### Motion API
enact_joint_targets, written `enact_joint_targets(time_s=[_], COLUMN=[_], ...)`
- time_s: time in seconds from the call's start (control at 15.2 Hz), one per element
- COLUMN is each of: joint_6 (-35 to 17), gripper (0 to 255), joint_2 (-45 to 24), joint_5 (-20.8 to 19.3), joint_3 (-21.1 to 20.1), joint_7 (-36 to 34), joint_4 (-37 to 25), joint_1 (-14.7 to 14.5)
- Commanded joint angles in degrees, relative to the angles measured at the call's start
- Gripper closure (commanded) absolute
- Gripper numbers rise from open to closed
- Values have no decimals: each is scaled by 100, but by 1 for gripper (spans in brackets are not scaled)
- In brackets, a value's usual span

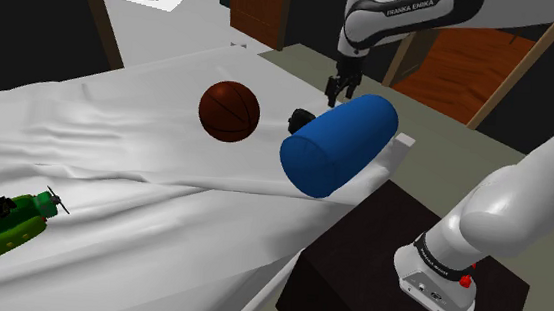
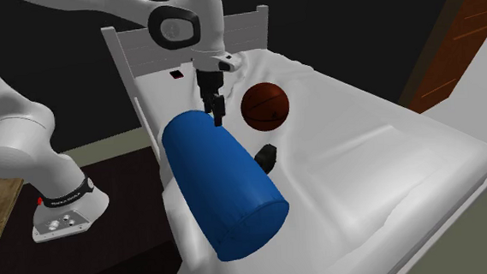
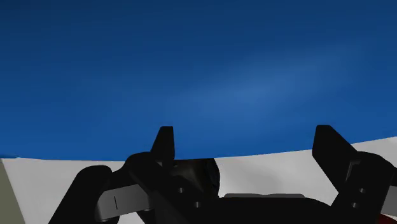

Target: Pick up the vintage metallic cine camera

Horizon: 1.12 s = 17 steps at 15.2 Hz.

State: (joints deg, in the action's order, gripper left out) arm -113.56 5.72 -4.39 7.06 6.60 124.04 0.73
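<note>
Wrist view: claw (image 3: 247, 145) open, fingers apart and gripping nothing, poised over the blue cylinder (image 3: 210, 70).
- Blue cylinder: lies along the bed's (image 1: 115, 148) edge nearest the stand. It probably blocks a direct reach, hence the high approach.
- Cine camera (image 2: 266, 156): small, dark, on the sheet just beside the cylinder, between it and the brown ball (image 2: 264, 106), inward from that edge. Not yet grasped.
- Green toy plane (image 1: 15, 223): well apart, toward the bed's head, so no obstacle.
</note>
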Motion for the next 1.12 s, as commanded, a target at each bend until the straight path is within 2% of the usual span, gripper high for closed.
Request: enact_joint_targets(time_s=[0.0, 0.59, 1.06], joint_6=[-179, -567, -423], gripper=[0, 0, 0], joint_2=[-434, -2472, -4159], joint_5=[49, 342, 513], joint_3=[32, 40, -55], joint_7=[109, 563, 819], joint_4=[-252, -1864, -3666], joint_1=[12, 146, 320])
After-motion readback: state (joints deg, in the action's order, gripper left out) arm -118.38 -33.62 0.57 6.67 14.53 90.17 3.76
